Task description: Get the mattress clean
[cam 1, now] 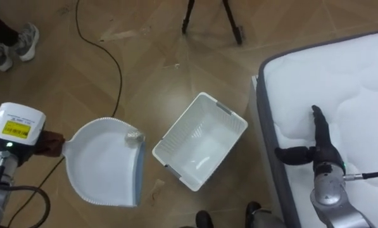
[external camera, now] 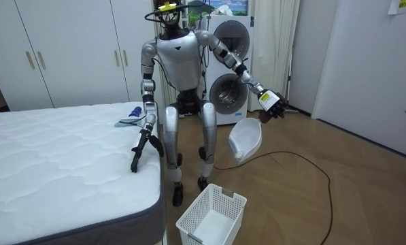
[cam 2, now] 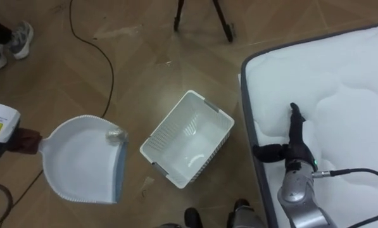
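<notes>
The robot stands at the edge of the bed (cam 1: 347, 76), which takes up the right side of the frame. At the lower right, its right hand (cam 1: 320, 142) rests on the white mattress near the edge, fingers straight and thumb spread. At the lower left, the left hand (cam 1: 48, 144) is curled round the handle of a white dustpan (cam 1: 97, 168), held up off the wooden floor. A small pale crumpled scrap (cam 1: 133, 135) lies in the pan near its front lip. A white basket (cam 1: 178, 125) stands on the floor in the centre of the frame, between pan and bed.
</notes>
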Controlling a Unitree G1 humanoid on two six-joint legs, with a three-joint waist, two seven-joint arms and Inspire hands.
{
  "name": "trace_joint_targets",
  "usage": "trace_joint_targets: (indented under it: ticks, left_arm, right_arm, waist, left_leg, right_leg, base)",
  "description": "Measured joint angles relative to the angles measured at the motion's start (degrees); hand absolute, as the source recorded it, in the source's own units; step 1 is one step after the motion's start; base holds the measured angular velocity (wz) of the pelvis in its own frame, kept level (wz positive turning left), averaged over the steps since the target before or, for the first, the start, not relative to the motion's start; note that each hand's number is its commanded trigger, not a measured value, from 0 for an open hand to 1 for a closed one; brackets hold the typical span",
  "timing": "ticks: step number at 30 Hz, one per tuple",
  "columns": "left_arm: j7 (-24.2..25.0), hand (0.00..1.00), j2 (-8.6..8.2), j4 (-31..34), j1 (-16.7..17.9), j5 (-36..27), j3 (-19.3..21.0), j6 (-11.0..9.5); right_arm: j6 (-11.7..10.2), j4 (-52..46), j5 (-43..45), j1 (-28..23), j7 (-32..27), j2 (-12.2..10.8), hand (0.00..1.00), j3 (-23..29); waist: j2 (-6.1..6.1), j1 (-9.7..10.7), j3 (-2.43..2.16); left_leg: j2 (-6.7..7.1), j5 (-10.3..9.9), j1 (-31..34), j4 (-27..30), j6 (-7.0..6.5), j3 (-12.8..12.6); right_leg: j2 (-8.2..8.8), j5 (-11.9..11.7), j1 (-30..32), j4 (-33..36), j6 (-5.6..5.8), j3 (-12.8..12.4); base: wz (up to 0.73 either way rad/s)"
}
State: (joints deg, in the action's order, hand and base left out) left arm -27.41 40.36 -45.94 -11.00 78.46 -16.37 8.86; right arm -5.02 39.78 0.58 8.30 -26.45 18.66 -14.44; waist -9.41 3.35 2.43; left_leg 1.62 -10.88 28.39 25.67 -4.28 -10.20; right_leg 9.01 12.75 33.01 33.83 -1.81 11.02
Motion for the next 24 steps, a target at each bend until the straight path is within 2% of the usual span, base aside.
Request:
trace_joint_targets:
  ticks: [2, 5, 8, 13, 24]
  left_arm:
    - [-0.1, 1.0, 0.43, -0.2, 0.0, 0.0, 0.0, 0.0]
    - [-0.7, 1.0, 0.85, -1.3, -0.2, 0.0, -0.9, 0.0]
    - [-0.8, 1.0, 0.93, -2.7, -0.5, -0.1, -2.1, 0.0]
    - [-0.8, 1.0, 0.93, -3.1, -0.8, -0.1, -2.2, 0.0]
    - [0.4, 1.0, 1.0, -2.6, -1.3, 0.0, -2.5, 0.0]
  right_arm:
    - [-0.2, 0.0, 0.0, 0.2, 0.3, 0.0, 0.0, 0.0]
    - [-0.7, 0.0, 0.0, 0.9, -0.2, 0.0, 0.0, -0.1]
    - [-1.8, 0.1, 0.0, 1.1, -0.4, 0.0, 0.0, 0.0]
    - [-3.7, 0.0, 0.0, 1.4, -0.2, 0.0, 0.0, -0.1]
    - [-4.5, -0.2, 1.3, 1.7, 0.4, 0.0, 0.0, -0.1]
  waist:
    - [-0.4, 0.3, 0.15]
    - [-1.73, 0.7, 0.69]
    - [-2.72, 1.1, 0.98]
    - [-3.23, 1.3, 0.95]
    - [-3.76, 1.2, 0.8]
  left_leg:
    - [0.0, 0.0, 0.0, 0.0, -0.04, 0.0]
    - [0.05, -0.1, -0.1, -0.1, -0.16, -0.3]
    - [0.05, -0.1, -0.4, -0.4, -0.19, -0.9]
    - [0.09, -0.1, -0.8, -1.0, -0.18, -2.5]
    - [0.11, -0.2, -1.1, -1.0, -0.26, -4.1]
  right_leg:
    - [-0.01, 0.0, 0.0, -0.1, 0.01, 0.0]
    - [0.04, 0.0, 0.0, -0.1, 0.14, -0.2]
    - [0.0, 0.0, 0.3, 0.1, 0.17, -0.8]
    - [-0.1, 0.0, 1.3, 0.9, 0.16, -2.3]
    - [-0.21, 0.1, 2.3, 1.8, 0.19, -3.8]
  base:
    - [0.0]
    - [-0.04]
    - [-0.1]
    - [-0.14]
    - [-0.06]
